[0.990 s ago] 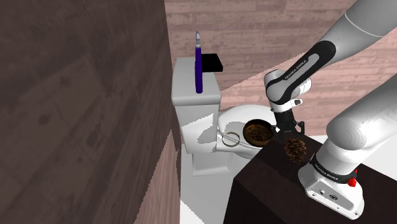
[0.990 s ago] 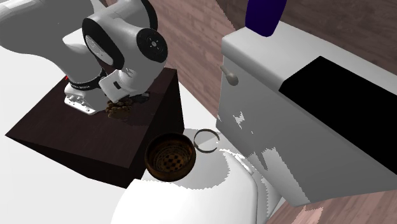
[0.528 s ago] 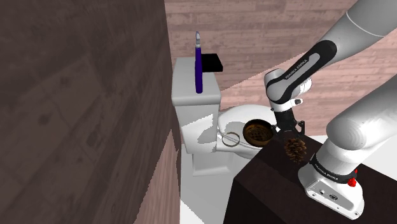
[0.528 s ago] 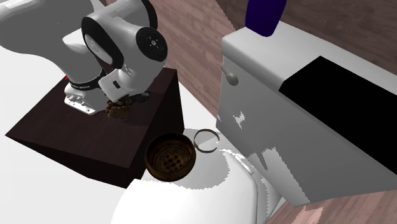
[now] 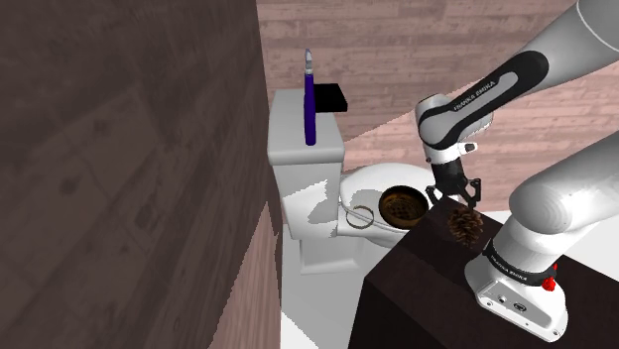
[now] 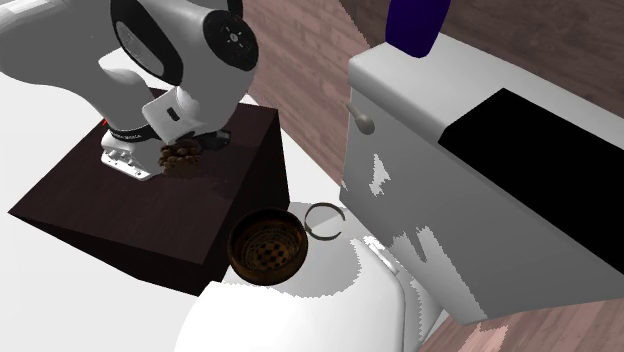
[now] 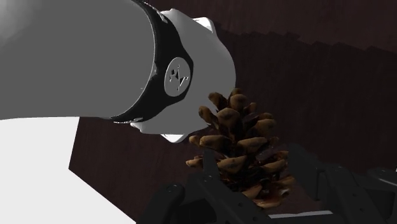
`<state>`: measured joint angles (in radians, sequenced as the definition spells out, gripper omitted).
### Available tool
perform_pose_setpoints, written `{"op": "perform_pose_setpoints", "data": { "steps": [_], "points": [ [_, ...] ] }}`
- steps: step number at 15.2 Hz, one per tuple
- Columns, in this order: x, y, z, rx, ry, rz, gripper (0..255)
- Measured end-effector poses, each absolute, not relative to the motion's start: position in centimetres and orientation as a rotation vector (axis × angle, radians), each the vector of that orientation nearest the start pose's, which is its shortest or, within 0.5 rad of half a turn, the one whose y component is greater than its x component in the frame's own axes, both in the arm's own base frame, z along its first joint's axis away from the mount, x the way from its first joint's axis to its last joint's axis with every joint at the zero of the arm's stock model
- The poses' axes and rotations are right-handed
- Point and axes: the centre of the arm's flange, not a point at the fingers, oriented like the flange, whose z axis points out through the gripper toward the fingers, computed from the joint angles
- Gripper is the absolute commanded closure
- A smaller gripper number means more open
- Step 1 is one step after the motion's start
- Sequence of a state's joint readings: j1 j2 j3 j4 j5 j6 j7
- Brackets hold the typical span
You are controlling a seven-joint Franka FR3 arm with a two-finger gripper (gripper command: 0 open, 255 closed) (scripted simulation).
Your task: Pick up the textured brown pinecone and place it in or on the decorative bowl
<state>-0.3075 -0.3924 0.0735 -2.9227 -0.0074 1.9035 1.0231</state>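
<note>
While clamped on pinecone [image 5: 464, 228], gripper [image 5: 459, 208] hangs over dark stand [image 5: 422, 297], centre-right of shoulder view, bowl [image 5: 402, 205] just left.

White toilet lid [image 5: 369, 182], brown bowl [image 5: 402, 206], ring [image 5: 361, 216]

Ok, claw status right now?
Claw: closed, holding the brown pinecone.
</note>
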Motion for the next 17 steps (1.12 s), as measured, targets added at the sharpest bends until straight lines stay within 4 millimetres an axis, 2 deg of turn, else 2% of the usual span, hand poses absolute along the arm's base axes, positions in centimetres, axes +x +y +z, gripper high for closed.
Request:
{"op": "perform_pose_setpoints", "data": {
  "steps": [3,5,17],
  "points": [
    [26.6,-7.4,25.8,-2.636,1.936,0.961,255],
    [28.7,-8.4,26.1,-2.636,1.936,0.96,255],
    [43.3,-15.1,28.3,-2.636,1.936,0.96,255]
  ]
}}
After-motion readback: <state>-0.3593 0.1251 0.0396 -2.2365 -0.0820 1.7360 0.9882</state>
